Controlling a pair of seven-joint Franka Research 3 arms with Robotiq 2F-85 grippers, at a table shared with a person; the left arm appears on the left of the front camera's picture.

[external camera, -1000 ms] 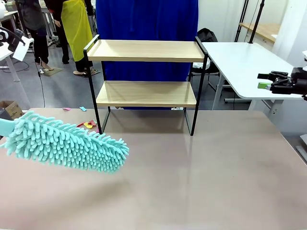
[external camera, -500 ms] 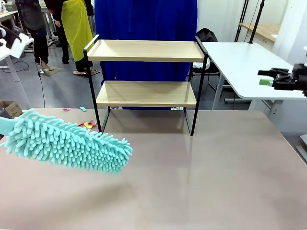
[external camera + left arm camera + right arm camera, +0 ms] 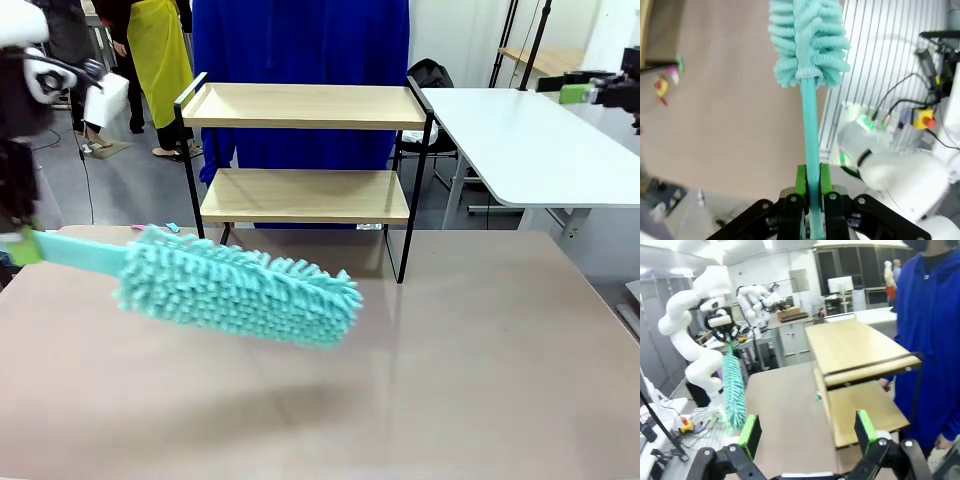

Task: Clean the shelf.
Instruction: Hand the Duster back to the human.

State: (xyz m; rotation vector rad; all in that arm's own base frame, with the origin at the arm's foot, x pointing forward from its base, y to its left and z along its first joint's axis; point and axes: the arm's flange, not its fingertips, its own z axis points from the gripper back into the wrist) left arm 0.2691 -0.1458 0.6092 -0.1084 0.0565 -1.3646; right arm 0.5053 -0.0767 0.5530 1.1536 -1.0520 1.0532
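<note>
Left hand [image 3: 810,200] gripping one teal duster [image 3: 240,290], one two-tier shelf [image 3: 305,150]

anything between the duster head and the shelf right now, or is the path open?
Nothing visible stands in the way. The left gripper is shut on the duster's handle, and the fluffy head hangs above bare table in front of the shelf. Both boards look bare. A person in blue stands behind the shelf, not in the path.
</note>
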